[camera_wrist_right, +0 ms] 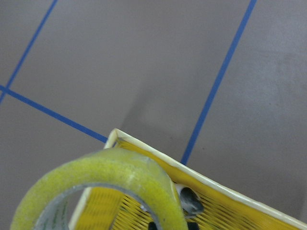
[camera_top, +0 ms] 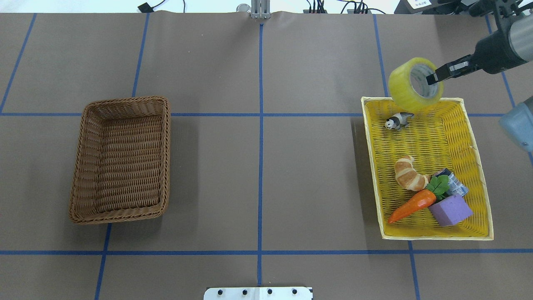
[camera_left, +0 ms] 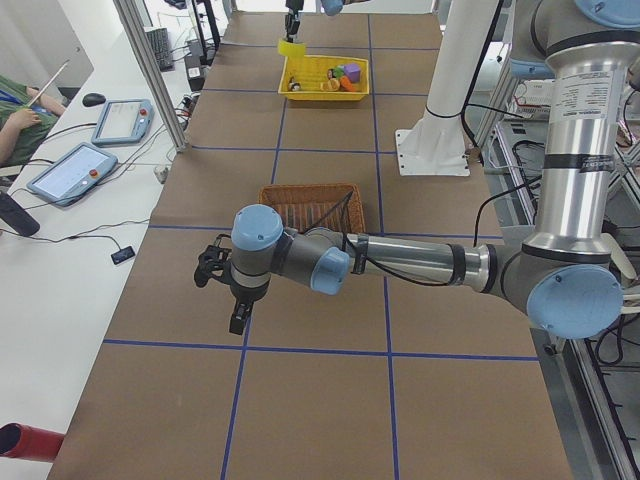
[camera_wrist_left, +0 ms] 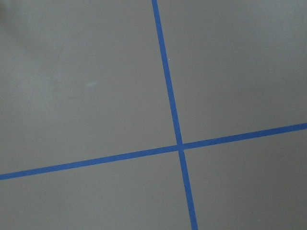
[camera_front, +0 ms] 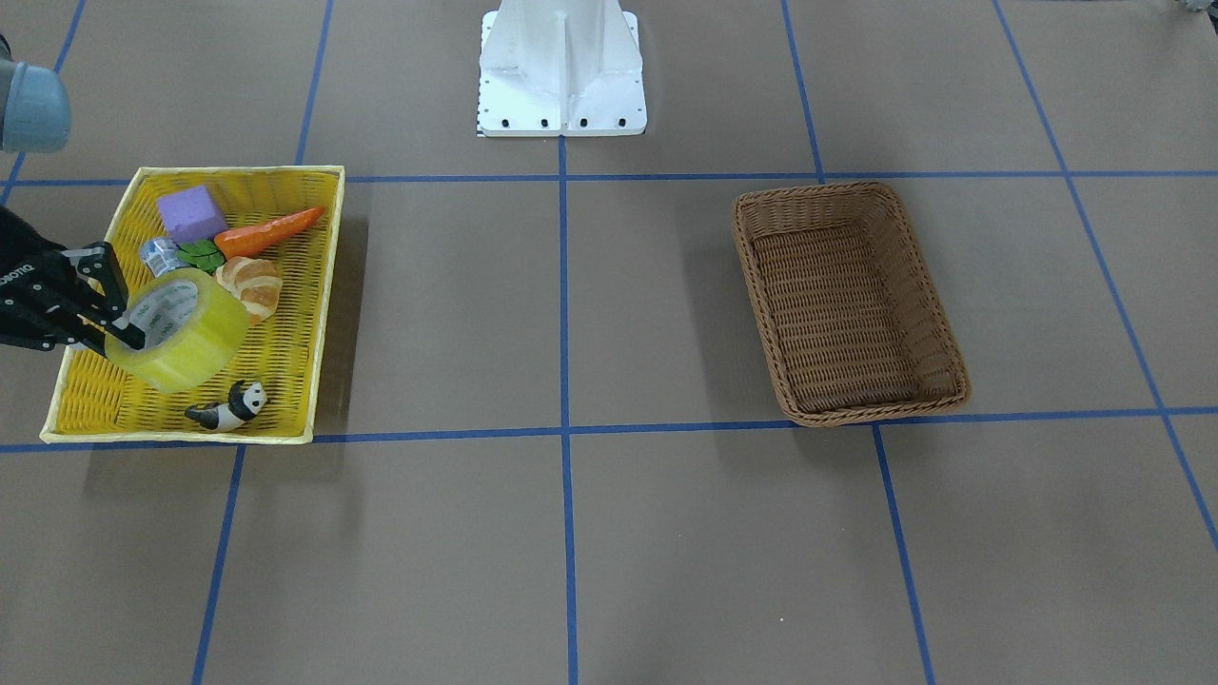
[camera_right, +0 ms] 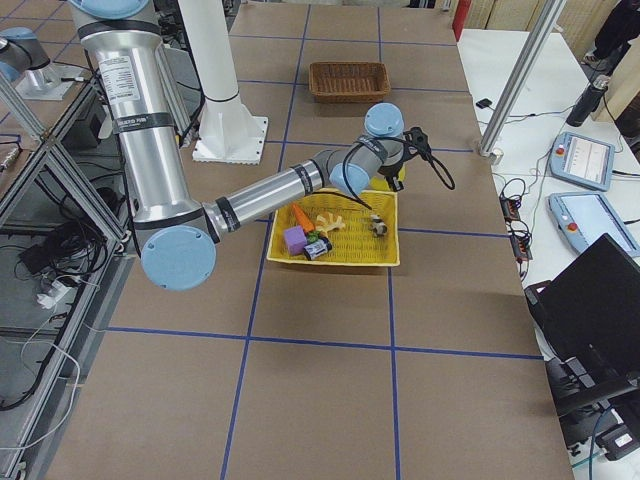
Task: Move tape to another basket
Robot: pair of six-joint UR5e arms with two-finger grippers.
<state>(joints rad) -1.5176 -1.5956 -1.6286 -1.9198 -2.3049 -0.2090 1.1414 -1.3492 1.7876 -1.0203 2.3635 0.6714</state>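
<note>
The tape [camera_front: 181,333] is a wide yellow translucent roll, tilted and lifted above the far end of the yellow tray [camera_front: 324,304]. My right gripper [camera_front: 124,328] is shut on the roll's wall, with one finger inside the core; this shows in the overhead view [camera_top: 435,78] too. The tape [camera_top: 414,83] fills the bottom of the right wrist view [camera_wrist_right: 110,177]. The brown wicker basket [camera_top: 120,160] stands empty on the table's other side. My left gripper [camera_left: 238,320] hangs over bare table beyond the basket [camera_left: 310,205]; I cannot tell whether it is open.
The yellow tray [camera_top: 483,183] holds a panda figure [camera_top: 399,121], a croissant [camera_top: 408,175], a carrot [camera_top: 412,205], a purple cube [camera_top: 452,209] and a small grey can [camera_top: 456,185]. The white robot base [camera_front: 561,71] stands between the two containers.
</note>
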